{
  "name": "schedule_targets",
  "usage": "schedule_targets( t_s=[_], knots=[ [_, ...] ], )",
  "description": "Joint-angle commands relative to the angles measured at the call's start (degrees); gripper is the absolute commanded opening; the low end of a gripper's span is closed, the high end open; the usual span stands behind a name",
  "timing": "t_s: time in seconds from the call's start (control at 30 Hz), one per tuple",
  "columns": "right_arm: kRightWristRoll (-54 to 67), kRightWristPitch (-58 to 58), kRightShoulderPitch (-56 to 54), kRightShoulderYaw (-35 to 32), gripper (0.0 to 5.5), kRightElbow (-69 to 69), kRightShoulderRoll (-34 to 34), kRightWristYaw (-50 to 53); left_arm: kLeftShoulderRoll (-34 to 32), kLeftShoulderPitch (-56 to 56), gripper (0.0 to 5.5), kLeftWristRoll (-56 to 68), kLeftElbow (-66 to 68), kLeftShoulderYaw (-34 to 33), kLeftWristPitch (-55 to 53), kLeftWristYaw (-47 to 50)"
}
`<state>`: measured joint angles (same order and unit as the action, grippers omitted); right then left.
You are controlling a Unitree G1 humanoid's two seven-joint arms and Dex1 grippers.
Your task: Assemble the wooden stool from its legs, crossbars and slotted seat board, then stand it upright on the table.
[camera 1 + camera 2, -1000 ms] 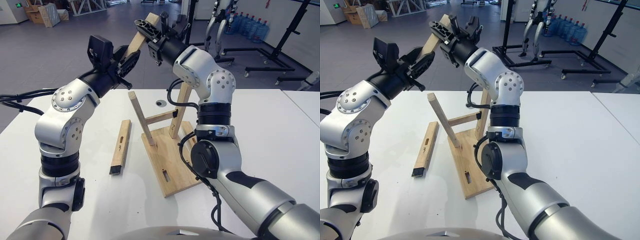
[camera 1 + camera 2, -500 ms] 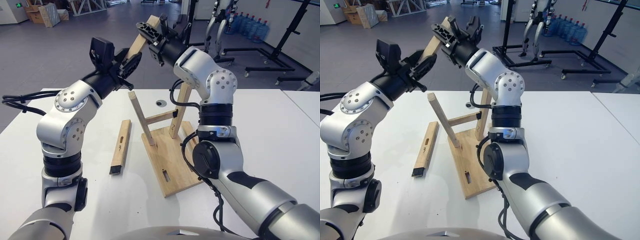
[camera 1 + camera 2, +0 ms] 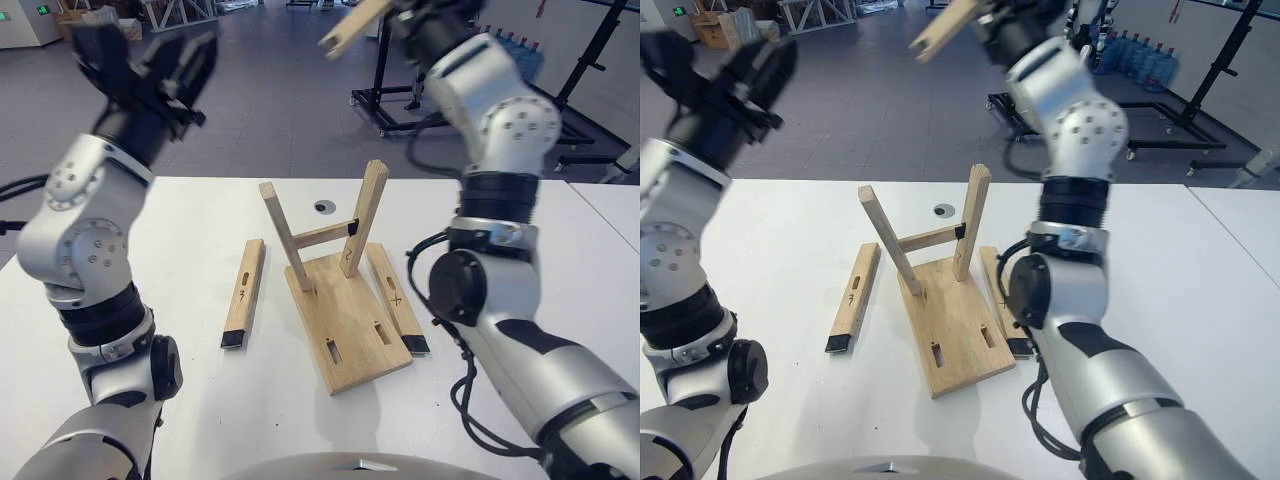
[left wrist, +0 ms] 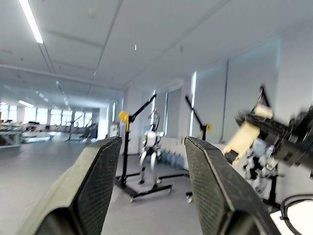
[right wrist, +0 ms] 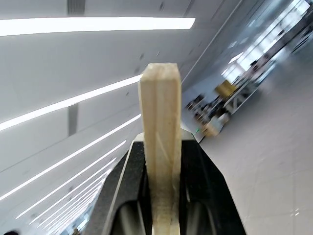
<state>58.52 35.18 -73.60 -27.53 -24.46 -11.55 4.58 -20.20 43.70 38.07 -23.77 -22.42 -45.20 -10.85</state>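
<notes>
- Left eye view: the white table (image 3: 200,215) is the biggest thing before me, and every stool part I am not holding lies on it.
- The seat board (image 3: 345,340) lies flat mid-table. Its long side runs from roughly 11 o'clock to 5 o'clock, and slots show in its near half.
- My right arm is up high at about 12 o'clock from the seat board. My right gripper (image 5: 161,156) is clenched on the held crossbar (image 3: 352,27), a pale wooden bar pinched between both fingers. The bar's free end pokes out towards 9 o'clock.
- My left arm is up at about 10 o'clock from the seat board, well apart from every wooden part. My left gripper (image 4: 152,166) is partly open, with nothing between its ribbed fingers (image 4: 95,186).
- Two legs stand in the far half of the seat board. The left standing leg (image 3: 284,235) tilts towards 11 o'clock and the right standing leg (image 3: 363,215) towards 1 o'clock.
- The left loose leg (image 3: 241,300) lies flat at 9 o'clock from the seat board, apart from it. It has a slot in its top face and its dark tip points nearest me.
- The right loose leg (image 3: 396,305) lies flat at 3 o'clock, just beside the seat board's edge. I cannot tell whether they touch.
- The other crossbar (image 3: 322,236) joins the two standing legs about halfway up.
</notes>
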Motion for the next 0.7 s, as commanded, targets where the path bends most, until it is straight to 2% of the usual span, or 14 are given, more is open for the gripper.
schedule_targets(
  t_s=[0.03,0.17,0.27,0.37,0.43,0.53,0.6,0.7],
  knots=[
    [-2.1,-0.5,-2.2,-0.1,0.40,-0.4,-3.5,-1.8,0.0,0.1,2.35,1.5,0.4,-0.3,-0.6,1.8],
    [-5.0,2.7,4.1,0.5,0.40,5.1,-8.4,-1.0,-0.3,0.0,2.35,3.7,1.5,-2.5,-0.5,3.5],
    [-8.2,8.1,16.3,1.0,0.40,13.7,-13.7,0.0,-0.4,-1.5,2.35,3.9,2.7,-5.3,0.3,6.5],
    [-8.5,14.1,30.7,-3.2,0.40,21.3,-17.7,1.5,0.5,-3.7,2.35,5.7,4.3,-11.0,1.2,10.7],
    [-6.4,18.4,42.1,-4.7,0.40,27.9,-15.6,1.9,0.6,-7.2,2.35,6.0,3.9,-13.8,1.6,12.7],
    [-2.9,21.0,54.3,-2.1,0.40,38.2,-7.2,3.4,1.1,-11.2,2.35,6.4,3.0,-14.6,2.2,14.1],
    [-1.5,19.7,57.7,-1.0,0.40,41.4,-2.1,4.5,1.5,-12.2,2.35,6.6,3.4,-14.1,3.0,14.5],
    [-4.2,14.8,61.0,1.6,0.40,44.0,1.0,2.5,2.1,-12.9,2.35,6.7,4.1,-12.6,3.9,14.3]
  ],
)
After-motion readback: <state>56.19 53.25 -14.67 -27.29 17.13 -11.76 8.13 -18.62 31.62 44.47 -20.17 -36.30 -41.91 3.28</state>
